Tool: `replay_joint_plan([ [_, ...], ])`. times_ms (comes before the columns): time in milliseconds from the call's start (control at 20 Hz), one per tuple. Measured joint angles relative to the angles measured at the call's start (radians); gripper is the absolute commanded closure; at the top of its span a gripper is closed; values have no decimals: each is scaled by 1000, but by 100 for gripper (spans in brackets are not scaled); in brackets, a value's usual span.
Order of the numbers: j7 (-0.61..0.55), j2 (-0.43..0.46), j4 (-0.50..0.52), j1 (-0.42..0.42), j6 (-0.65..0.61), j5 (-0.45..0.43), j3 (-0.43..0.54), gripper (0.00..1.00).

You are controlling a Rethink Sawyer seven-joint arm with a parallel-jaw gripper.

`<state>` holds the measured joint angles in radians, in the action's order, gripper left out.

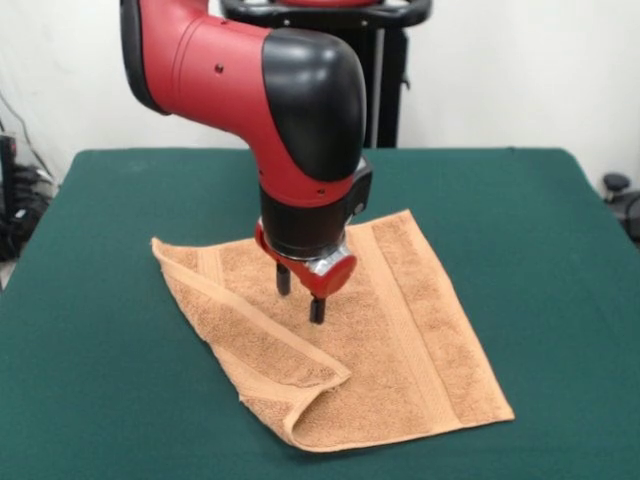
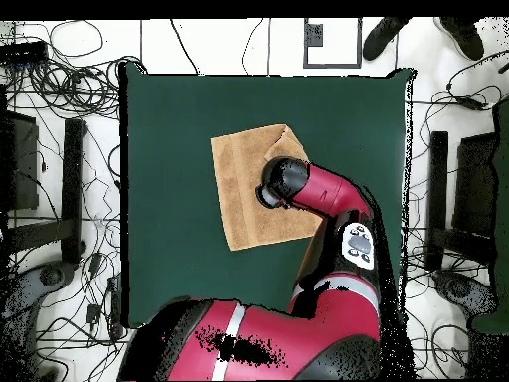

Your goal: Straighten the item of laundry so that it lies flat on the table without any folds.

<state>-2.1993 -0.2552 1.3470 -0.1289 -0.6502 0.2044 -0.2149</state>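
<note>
Front view: hand (image 1: 301, 295) spread, fingertips seemingly touching towel (image 1: 400, 330); folded-over edge beside it, on worktop (image 1: 560, 230).

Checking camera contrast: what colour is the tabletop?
Dark green table, clearest in the front view.

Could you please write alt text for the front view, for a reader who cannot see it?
An orange-tan towel lies on a green table, its near left edge folded over. The red and black arm's open claw hangs just above the towel's middle.
</note>
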Motion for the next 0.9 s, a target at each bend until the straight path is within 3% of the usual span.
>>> replay_joint_plan([
  [900,0,-45,126,0,134,38,6,0],
])
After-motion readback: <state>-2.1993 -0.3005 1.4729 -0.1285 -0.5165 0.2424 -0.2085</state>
